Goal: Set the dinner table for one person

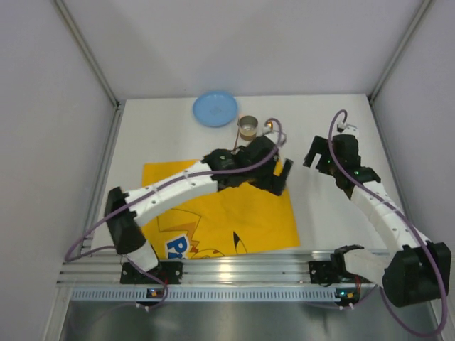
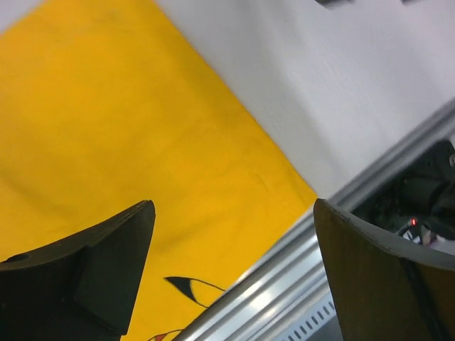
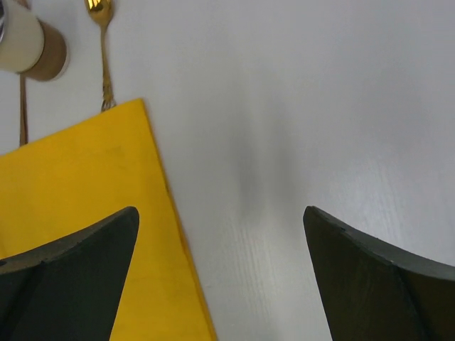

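Observation:
The white dinner table (image 1: pixel 334 213) carries a yellow cartoon-print mat (image 1: pixel 220 206) at the near middle. A blue plate (image 1: pixel 215 109) lies at the back. A small cup (image 1: pixel 248 128) stands just right of it. A gold spoon (image 3: pixel 103 42) lies beside the cup (image 3: pixel 28 42), off the mat's far corner. My left gripper (image 1: pixel 279 177) is open and empty, hovering over the mat's far right corner; its wrist view shows mat (image 2: pixel 128 128) between the fingers. My right gripper (image 1: pixel 320 154) is open and empty above bare table right of the mat (image 3: pixel 78 185).
Pale grey panels wall the table on three sides. The ribbed aluminium rail (image 1: pixel 234 270) runs along the near edge and also shows in the left wrist view (image 2: pixel 284 284). A thin brown stick (image 3: pixel 21 106) lies below the cup at the mat's far edge.

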Controlling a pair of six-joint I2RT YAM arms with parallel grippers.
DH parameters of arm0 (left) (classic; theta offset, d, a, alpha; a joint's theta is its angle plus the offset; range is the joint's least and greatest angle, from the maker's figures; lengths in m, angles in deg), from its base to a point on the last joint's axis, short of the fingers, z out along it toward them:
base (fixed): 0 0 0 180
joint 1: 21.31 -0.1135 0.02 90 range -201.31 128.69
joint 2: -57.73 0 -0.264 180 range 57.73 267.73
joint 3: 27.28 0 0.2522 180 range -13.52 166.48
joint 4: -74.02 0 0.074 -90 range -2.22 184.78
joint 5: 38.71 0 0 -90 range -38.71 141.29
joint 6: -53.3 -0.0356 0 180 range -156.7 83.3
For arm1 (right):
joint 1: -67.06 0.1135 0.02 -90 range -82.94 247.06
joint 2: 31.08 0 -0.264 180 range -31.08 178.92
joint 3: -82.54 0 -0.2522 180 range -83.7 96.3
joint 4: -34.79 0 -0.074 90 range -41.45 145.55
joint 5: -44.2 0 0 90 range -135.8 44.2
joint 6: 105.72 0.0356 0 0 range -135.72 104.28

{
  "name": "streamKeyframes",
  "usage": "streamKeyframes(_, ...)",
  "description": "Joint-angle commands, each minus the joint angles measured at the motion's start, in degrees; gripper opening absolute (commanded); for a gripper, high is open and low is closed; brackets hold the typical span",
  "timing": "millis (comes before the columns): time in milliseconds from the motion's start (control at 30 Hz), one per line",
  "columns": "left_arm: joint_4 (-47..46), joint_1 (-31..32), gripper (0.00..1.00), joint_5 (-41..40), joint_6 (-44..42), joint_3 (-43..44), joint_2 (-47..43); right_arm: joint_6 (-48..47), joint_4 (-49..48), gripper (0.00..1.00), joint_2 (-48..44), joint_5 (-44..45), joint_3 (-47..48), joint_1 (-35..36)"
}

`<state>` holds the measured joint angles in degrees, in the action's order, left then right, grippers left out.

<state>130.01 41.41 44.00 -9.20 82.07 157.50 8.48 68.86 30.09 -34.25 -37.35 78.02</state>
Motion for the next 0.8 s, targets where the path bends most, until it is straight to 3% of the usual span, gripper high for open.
streamKeyframes(0, 4.9, -14.8, 0.98, -6.1, 4.4, -11.1, -12.8, 4.2, -4.5, 1.00, 7.6, -16.5, 3.3, -0.2)
streamKeyframes(67, 2.6, -25.6, 0.97, -2.1, 4.8, -22.0, -16.9, 6.5, -5.4, 1.00, 14.0, -19.7, 4.5, 0.1)
streamKeyframes(200, 2.8, -37.0, 0.97, -3.5, 2.6, -32.8, -22.8, 8.4, -10.1, 1.00, 22.0, -26.6, 5.5, 0.5)
streamKeyframes(367, -0.7, -50.4, 0.97, 1.8, 0.5, -42.8, -25.1, 8.7, -11.5, 0.97, 29.5, -27.6, 7.5, 1.6)
streamKeyframes(600, -1.3, -55.7, 0.95, -0.2, 2.2, -42.1, -18.9, 12.3, -15.8, 0.79, 35.3, -30.7, 5.1, 5.3)
streamKeyframes(767, -4.0, -56.4, 0.92, 0.3, 2.2, -42.4, -13.5, 14.7, -18.1, 0.52, 35.9, -31.0, 1.9, 7.6)
